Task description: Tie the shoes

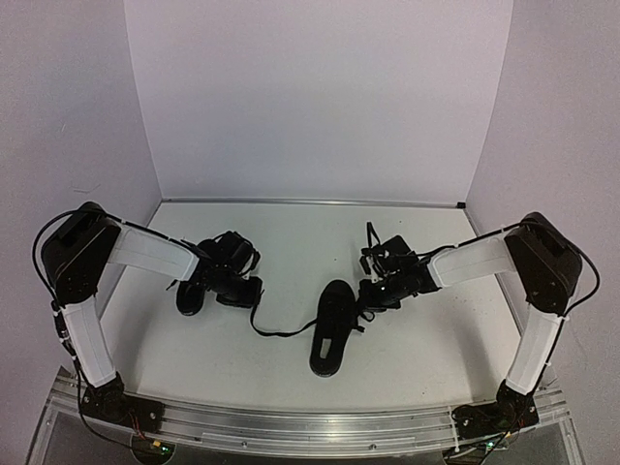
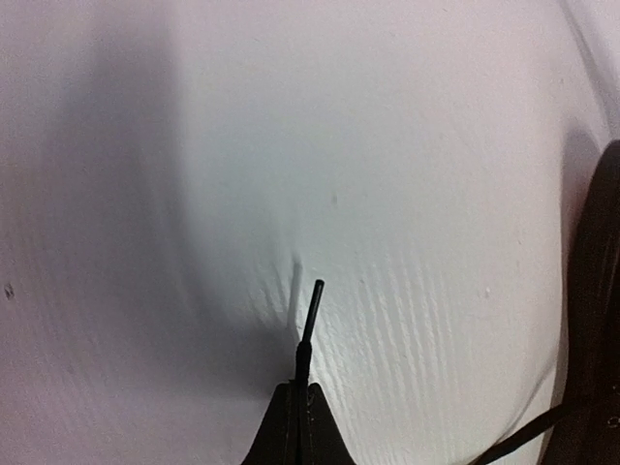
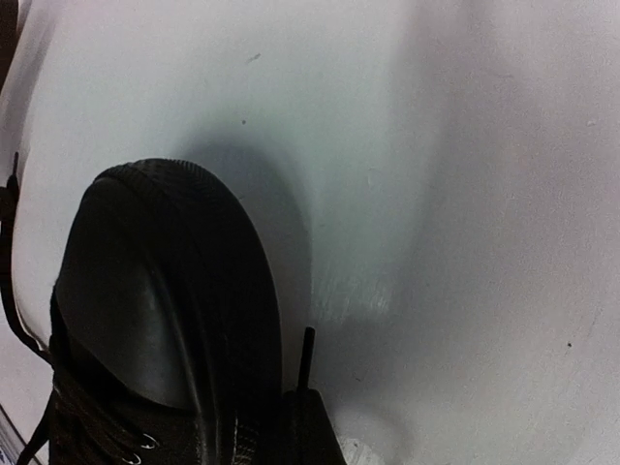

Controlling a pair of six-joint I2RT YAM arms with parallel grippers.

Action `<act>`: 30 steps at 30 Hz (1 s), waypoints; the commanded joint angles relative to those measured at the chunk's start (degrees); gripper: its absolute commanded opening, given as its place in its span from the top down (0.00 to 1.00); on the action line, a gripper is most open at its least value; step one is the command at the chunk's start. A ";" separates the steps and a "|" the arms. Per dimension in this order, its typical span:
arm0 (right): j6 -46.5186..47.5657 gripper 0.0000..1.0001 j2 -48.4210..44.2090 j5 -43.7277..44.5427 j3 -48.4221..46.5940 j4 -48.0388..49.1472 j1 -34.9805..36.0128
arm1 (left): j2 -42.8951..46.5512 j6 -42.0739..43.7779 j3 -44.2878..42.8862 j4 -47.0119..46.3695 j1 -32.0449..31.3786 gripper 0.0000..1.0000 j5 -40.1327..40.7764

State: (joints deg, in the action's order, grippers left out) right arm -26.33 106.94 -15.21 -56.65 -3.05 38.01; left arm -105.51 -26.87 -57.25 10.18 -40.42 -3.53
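One black shoe (image 1: 331,329) lies mid-table, toe pointing away. The second shoe (image 1: 191,295) lies at the left, partly under my left arm. A thin black lace (image 1: 276,332) runs from the middle shoe toward my left gripper (image 1: 240,286). In the left wrist view that gripper (image 2: 298,392) is shut on a lace end, its stiff tip (image 2: 312,308) sticking out over the table; a shoe's edge (image 2: 596,320) shows at the right. My right gripper (image 1: 373,291) is beside the middle shoe's toe. In the right wrist view it (image 3: 305,397) is shut on another lace tip (image 3: 307,351) next to the toe (image 3: 165,291).
The white table (image 1: 291,242) is closed in by a white back wall (image 1: 320,97) and side walls. An aluminium rail (image 1: 310,421) runs along the near edge with both arm bases on it. A slack lace (image 2: 513,441) crosses the left wrist view's lower right corner.
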 commanded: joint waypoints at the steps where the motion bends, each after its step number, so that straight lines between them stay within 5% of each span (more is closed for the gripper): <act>1: -0.89 1.00 -3.25 0.29 -1.53 1.03 0.77 | 8.53 1.12 1.00 1.12 -1.68 1.00 -0.55; 11: -1.41 1.00 -28.37 14.69 3.51 -9.86 -3.88 | 26.64 3.80 1.94 9.62 -0.91 1.00 8.78; 22: -0.97 1.00 -45.55 28.45 2.77 -24.40 -6.91 | 34.22 5.74 0.62 16.70 1.11 1.00 16.38; 30: -0.85 1.00 -49.29 24.36 2.04 -25.13 -7.16 | 38.02 12.61 1.91 12.70 1.66 1.00 7.23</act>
State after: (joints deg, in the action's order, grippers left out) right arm -27.27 58.58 11.10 -54.17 -27.39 31.14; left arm -70.07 -19.62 -54.74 25.98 -38.86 9.56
